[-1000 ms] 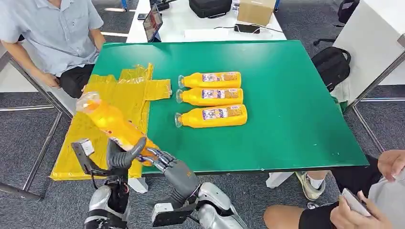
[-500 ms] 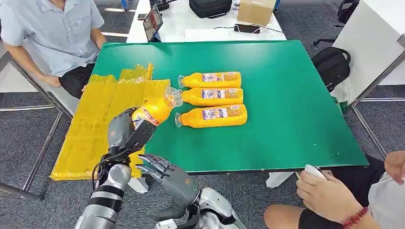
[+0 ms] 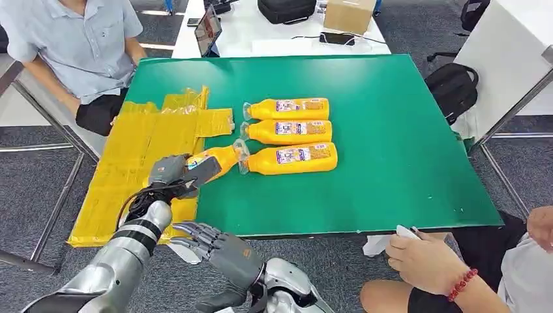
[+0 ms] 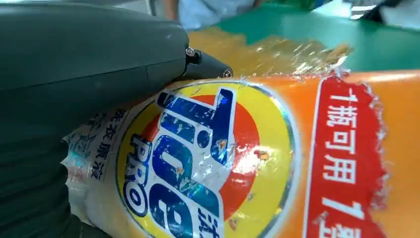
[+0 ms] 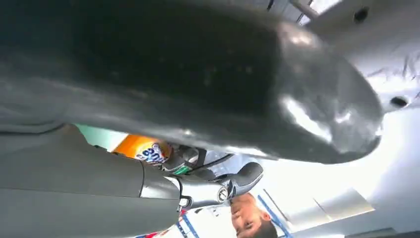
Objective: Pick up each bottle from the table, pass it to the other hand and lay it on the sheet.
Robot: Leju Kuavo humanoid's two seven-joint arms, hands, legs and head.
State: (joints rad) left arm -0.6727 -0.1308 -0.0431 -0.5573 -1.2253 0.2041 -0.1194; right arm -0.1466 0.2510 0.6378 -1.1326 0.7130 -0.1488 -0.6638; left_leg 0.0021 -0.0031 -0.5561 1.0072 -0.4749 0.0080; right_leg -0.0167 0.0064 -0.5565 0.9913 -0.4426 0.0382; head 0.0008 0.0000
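Since the sheet [image 3: 140, 147] is the drop spot, my left hand [image 3: 171, 173] grips the bottle [image 3: 215, 160] by its base, held lengthwise w/ cap toward the 3 bottles on the table [image 3: 391, 130], over the sheet's edge. My right hand [image 3: 212, 241] hangs empty, fingers spread, below the table edge.

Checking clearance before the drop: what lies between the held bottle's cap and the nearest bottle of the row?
Nothing: in the head view the held bottle has its cap right against the nearest row bottle, with no bare green showing between them.
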